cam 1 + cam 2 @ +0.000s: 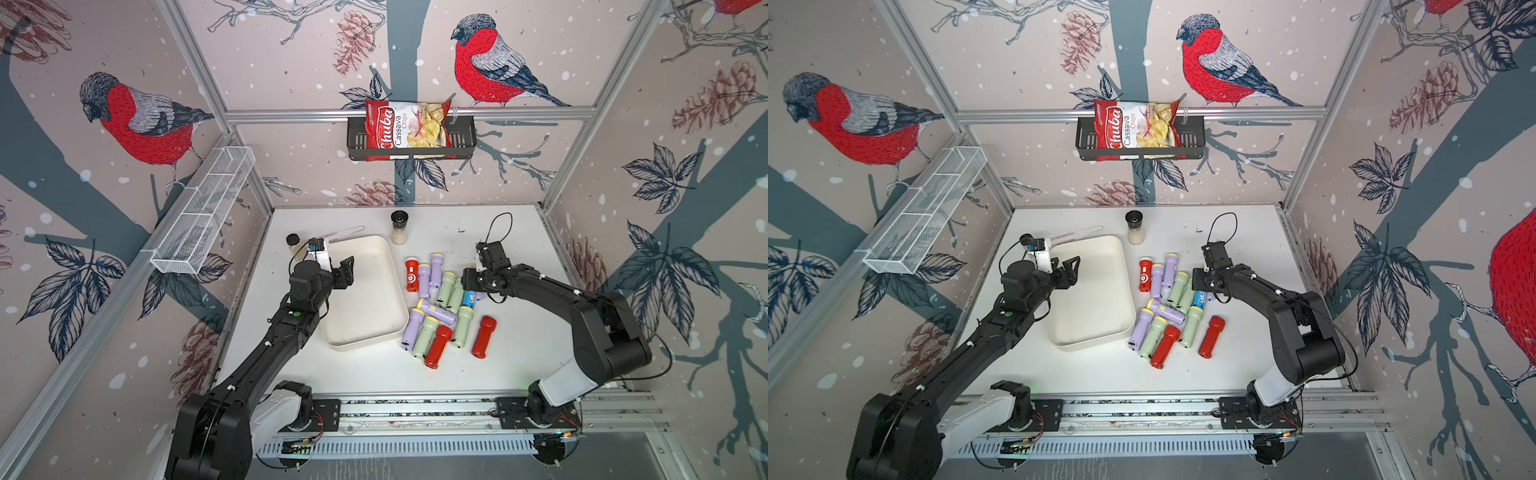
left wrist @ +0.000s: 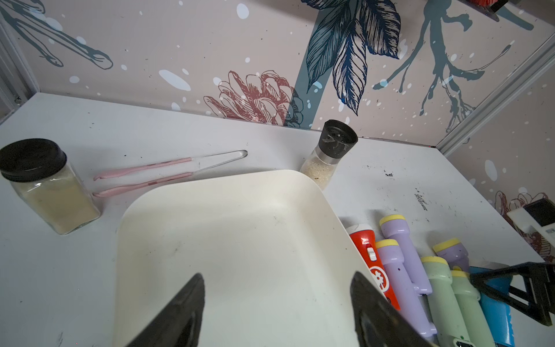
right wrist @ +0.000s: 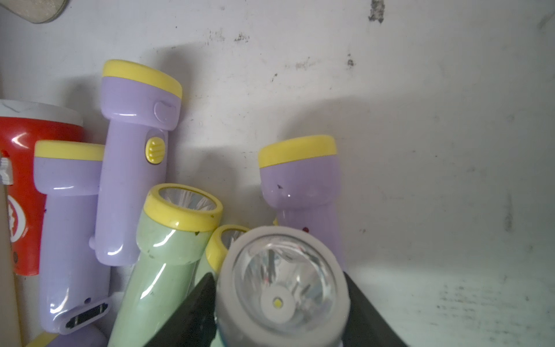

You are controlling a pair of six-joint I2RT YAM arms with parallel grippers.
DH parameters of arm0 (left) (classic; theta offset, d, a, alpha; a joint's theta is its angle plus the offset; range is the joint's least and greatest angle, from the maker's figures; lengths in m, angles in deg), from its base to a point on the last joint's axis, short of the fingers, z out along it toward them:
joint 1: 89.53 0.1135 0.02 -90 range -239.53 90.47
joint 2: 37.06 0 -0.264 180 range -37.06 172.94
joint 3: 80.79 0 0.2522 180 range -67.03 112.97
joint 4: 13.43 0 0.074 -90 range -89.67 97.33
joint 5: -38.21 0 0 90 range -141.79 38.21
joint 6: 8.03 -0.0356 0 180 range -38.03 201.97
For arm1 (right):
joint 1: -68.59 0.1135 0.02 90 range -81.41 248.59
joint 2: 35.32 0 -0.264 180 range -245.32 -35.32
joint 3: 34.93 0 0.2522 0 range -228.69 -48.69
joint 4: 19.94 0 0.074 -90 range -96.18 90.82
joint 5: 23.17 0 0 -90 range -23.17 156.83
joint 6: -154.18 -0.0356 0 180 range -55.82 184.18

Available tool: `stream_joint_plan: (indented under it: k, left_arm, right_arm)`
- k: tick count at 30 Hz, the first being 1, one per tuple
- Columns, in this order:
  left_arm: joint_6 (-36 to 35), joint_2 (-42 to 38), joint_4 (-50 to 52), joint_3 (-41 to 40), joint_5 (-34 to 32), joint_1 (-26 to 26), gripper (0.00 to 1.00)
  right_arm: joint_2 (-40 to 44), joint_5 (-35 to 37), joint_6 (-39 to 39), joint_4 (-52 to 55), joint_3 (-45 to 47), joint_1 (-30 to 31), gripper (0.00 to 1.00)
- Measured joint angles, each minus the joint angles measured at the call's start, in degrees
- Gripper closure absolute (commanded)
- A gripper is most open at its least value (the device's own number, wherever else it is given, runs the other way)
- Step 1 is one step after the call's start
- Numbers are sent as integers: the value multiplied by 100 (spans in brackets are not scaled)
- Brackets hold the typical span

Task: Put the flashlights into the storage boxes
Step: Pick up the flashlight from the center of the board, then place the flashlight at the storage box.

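Grabbing the blue flashlight (image 1: 469, 297) from the pile (image 1: 434, 311) just beside the empty tray (image 2: 240, 225): the right gripper (image 3: 277, 275) is closing its jaws around it near the grey head (image 3: 282, 291). Probably light, hard, slick plastic, so I'd hold the straight body. The left gripper (image 2: 276, 276) hangs wide open, empty, above the tray.

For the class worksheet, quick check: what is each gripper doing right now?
Left gripper: open, holding nothing, above the tray.
Right gripper: closing on the blue flashlight.
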Motion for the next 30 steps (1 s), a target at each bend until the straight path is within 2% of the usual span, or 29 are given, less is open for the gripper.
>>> stream_joint_plan:
  k: [5, 12, 15, 18, 20, 23, 28, 30]
  left_arm:
    - [0, -24, 0, 0, -4, 0, 25]
    - [20, -96, 35, 2, 68, 2, 28]
    - [42, -129, -26, -2, 516, 0, 31]
    - [42, -105, -240, -11, 1093, -83, 35]
    - [7, -44, -330, 9, 1419, -284, 36]
    - [-275, 57, -323, 136, 1742, -874, 35]
    - [-787, 363, -343, 343, 1996, -1753, 34]
    - [-918, 588, -337, 455, 2011, -1982, 37]
  right_arm:
    - [166, 249, -22, 26, 31, 11, 59]
    - [804, 463, -70, -7, 260, 11, 65]
    - [1300, 402, -101, -107, 468, 22, 67]
    - [1950, 42, 15, -479, 815, 114, 67]
    - [2345, -321, 31, -800, 1021, 223, 67]
    - [2706, -841, 48, -1252, 1174, 380, 67]
    - [2855, -1735, 48, -1884, 1158, 787, 67]
    - [2835, -2026, 26, -2087, 1130, 938, 67]
